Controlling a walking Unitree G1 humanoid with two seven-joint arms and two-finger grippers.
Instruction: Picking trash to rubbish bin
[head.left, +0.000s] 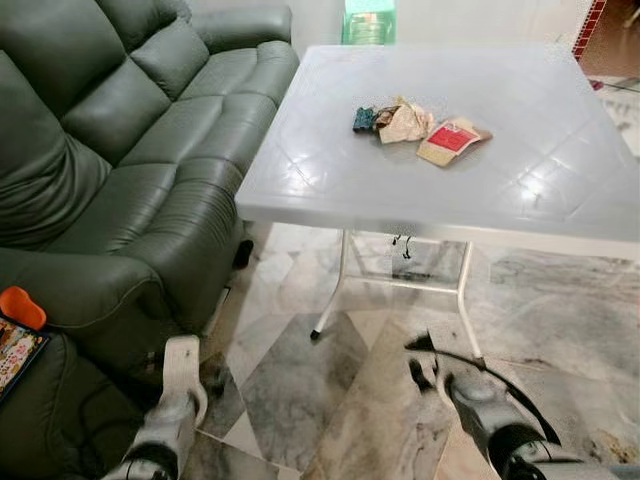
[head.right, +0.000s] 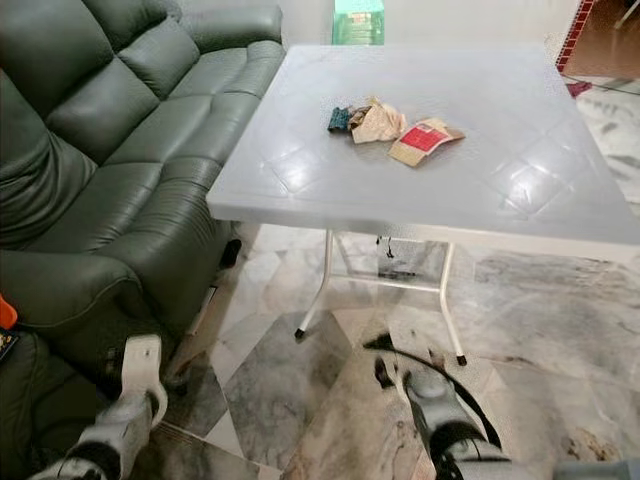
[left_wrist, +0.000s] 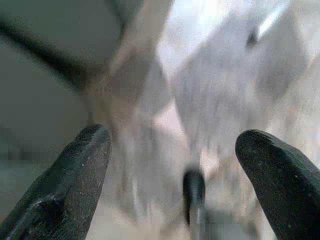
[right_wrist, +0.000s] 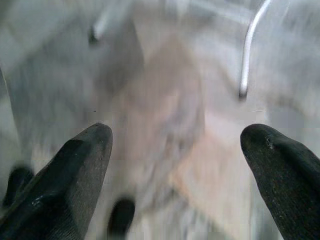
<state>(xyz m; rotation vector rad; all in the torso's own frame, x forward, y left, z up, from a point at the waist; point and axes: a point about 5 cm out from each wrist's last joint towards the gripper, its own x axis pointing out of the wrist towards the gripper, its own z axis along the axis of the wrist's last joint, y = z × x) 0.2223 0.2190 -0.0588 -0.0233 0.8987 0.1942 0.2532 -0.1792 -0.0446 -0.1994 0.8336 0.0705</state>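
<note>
Three bits of trash lie together on the grey table (head.left: 330, 190): a dark crumpled wrapper (head.left: 364, 119), a crumpled beige paper (head.left: 405, 122) and a flat red-and-tan packet (head.left: 452, 139). Both arms hang low in front of the table, well short of the trash. In its wrist view my left gripper (left_wrist: 172, 145) is open over blurred floor tiles, with nothing between its fingers. My right gripper (head.left: 420, 362) hangs near the table's front leg. It is open too, and its fingers (right_wrist: 82, 165) are spread wide over the floor.
A dark green leather sofa (head.left: 150, 150) runs along the left, close to the table's left edge. White metal table legs (head.left: 335, 280) stand on the marble floor (head.left: 300, 390). A green container (head.left: 368, 22) sits behind the table. An orange object (head.left: 20, 307) lies at lower left.
</note>
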